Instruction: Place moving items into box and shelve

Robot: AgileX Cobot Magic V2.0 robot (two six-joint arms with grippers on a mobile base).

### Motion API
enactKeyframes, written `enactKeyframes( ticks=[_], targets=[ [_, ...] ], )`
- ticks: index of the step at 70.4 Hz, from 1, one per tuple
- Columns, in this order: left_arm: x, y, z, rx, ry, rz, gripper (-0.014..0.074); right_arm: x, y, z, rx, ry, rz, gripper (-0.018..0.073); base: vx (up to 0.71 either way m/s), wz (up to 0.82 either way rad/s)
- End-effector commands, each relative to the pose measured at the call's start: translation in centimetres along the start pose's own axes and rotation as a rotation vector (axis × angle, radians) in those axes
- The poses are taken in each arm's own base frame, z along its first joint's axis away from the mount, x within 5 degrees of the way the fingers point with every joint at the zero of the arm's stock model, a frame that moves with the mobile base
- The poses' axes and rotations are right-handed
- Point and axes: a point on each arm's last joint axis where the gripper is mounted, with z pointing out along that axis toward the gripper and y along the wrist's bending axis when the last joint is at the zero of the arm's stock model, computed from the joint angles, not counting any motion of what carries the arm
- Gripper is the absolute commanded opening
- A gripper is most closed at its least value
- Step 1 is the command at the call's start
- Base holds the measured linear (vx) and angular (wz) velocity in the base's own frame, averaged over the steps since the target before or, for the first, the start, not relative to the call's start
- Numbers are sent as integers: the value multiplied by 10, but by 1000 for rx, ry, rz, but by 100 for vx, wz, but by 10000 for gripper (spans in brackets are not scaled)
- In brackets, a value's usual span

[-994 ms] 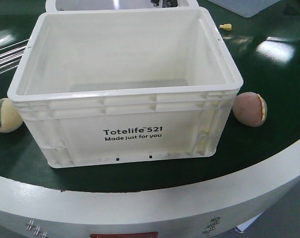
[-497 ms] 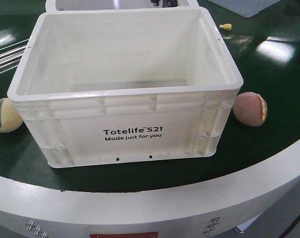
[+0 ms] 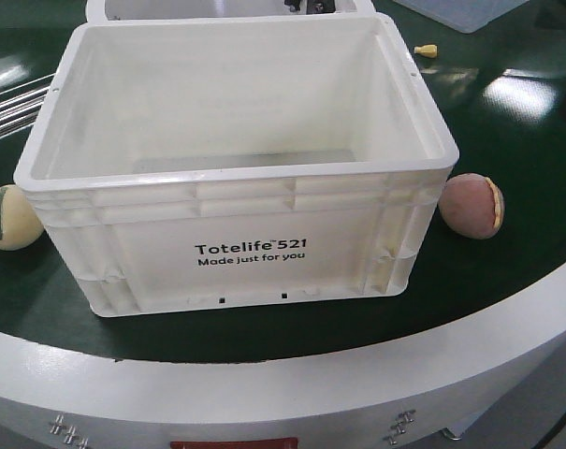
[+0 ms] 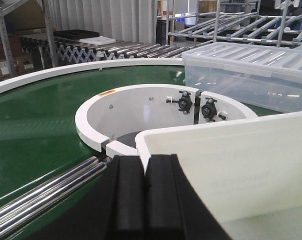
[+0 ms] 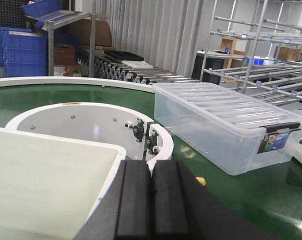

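at the left wrist, the left gripper (image 4: 144,165) has its black pads pressed flat together, clenched on nothing, hanging just off a corner of the white box (image 4: 230,170). over on the other side the right gripper (image 5: 151,167) is the same story, pads squeezed tight and holding nothing, with the box wall just to its left. out front, the box stands upright and open-topped on the green belt (image 3: 507,131), "totelife 521" on its near face. the cream ball (image 3: 9,217) with the green jagged mark sits on the belt just beside the box's left end, touching or not i can't tell. the pink-brown ball (image 3: 471,207) sits just beside the right end, its yellowish edge turned away from the box. beyond the far right corner lies a tiny yellow piece (image 3: 426,50), and a clear lidded tub (image 5: 225,125) rests further back.
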Motion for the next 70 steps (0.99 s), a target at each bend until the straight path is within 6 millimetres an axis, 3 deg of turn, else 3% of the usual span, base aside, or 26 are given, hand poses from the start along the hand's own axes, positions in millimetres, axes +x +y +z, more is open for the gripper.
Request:
enactKeyframes(
  ticks=[1, 21, 32, 54, 70],
  targets=[
    [-22, -3, -4, 22, -133, -11, 118, -20, -1, -3, -1, -127, -13, 127, 0, 0],
    [-22, -3, -4, 22, -133, -11, 489, -20, -1, -3, -1, -127, -8, 521, 0, 0],
    [-22, -3, -4, 22, -133, -11, 618, -20, -1, -3, -1, -128, -8, 711, 0, 0],
    [-22, -2, -4, 17, -127, -9, 579, -20, -2, -3, 2, -126, -10, 691, 0, 0],
    [-18, 17, -9, -98, -72, -13, 559, -16, -9, -4, 46, -82, -18, 666, 0, 0]
  ],
)
